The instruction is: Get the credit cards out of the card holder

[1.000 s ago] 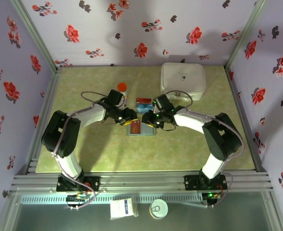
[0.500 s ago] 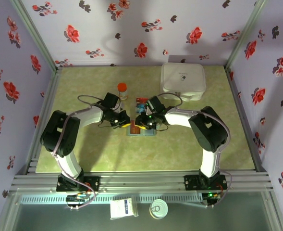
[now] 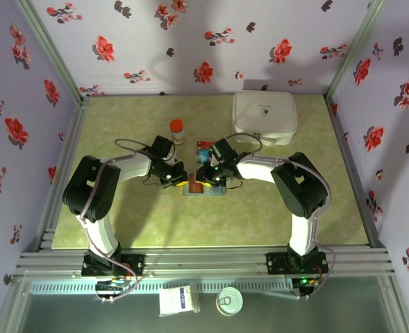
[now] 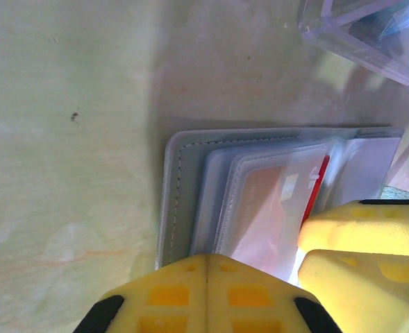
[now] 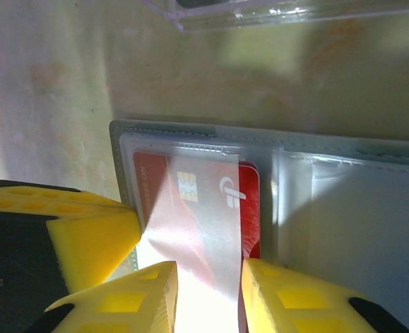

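This looks like a robot test cell in a lab: a pale green table (image 3: 260, 222) is boxed in on three sides by flower-print panels (image 3: 190, 41). Aluminium rails (image 3: 211, 262) line its near edge, where the left arm (image 3: 96, 208) and right arm (image 3: 305, 205) are bolted.

We see a pale green table (image 3: 121, 229). The card holder (image 3: 205, 193) lies flat under the left gripper (image 3: 181, 182) and right gripper (image 3: 203, 179). Beyond them sit an orange-capped bottle (image 3: 177, 130) and a small blue-and-red item (image 3: 205, 145). Farther beyond the right gripper sits a white zip case (image 3: 264, 116).

Lilac walls (image 3: 190, 41), red-black flower print; pale green tabletop (image 3: 142, 229).
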